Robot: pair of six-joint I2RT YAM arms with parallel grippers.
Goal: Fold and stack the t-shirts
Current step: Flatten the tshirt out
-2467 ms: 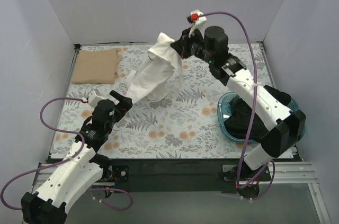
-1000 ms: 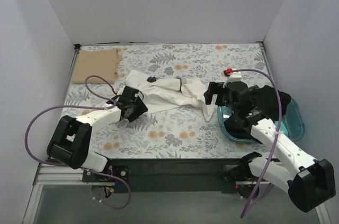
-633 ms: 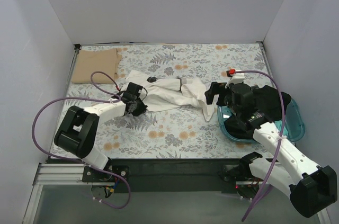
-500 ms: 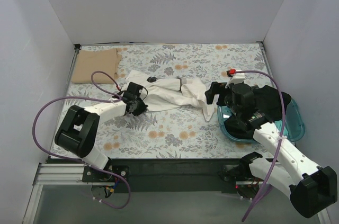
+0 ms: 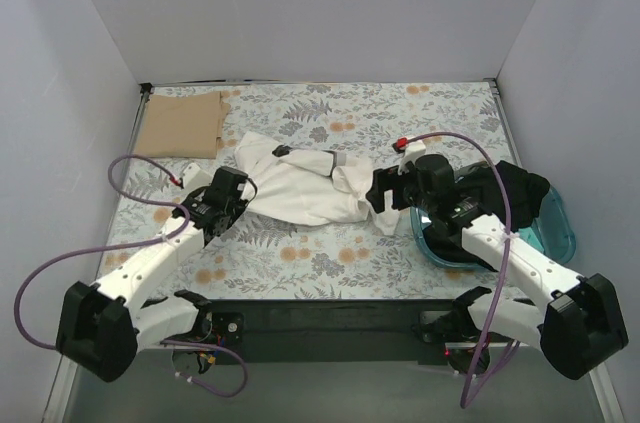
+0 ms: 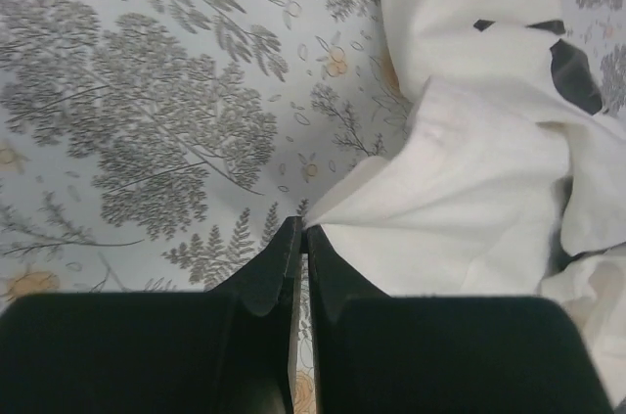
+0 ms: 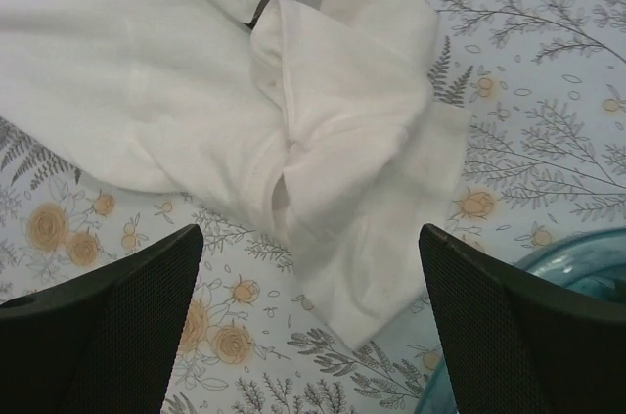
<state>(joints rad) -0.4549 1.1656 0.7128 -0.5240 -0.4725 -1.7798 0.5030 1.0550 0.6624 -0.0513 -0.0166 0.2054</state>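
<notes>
A white t-shirt (image 5: pixel 300 183) lies crumpled and stretched across the middle of the floral table. My left gripper (image 5: pixel 244 193) is at the shirt's near-left corner, shut on that corner. In the left wrist view the jaws (image 6: pixel 301 230) pinch the tip of the white t-shirt (image 6: pixel 479 208). My right gripper (image 5: pixel 378 195) hovers over the shirt's bunched right end, open. In the right wrist view its fingers (image 7: pixel 117 316) stand wide apart over the white t-shirt (image 7: pixel 362 160), touching nothing. A tan folded t-shirt (image 5: pixel 180 125) lies at the back left.
A teal basket (image 5: pixel 565 233) with dark clothes (image 5: pixel 520 188) in it stands at the right, under my right arm; the basket's rim (image 7: pixel 597 257) shows in the right wrist view. White walls close in the table on three sides.
The left gripper has shut on the shirt's corner and drawn it toward the near left, spreading the shirt. The right gripper, open after dropping the shirt, has shifted left over its right end.
</notes>
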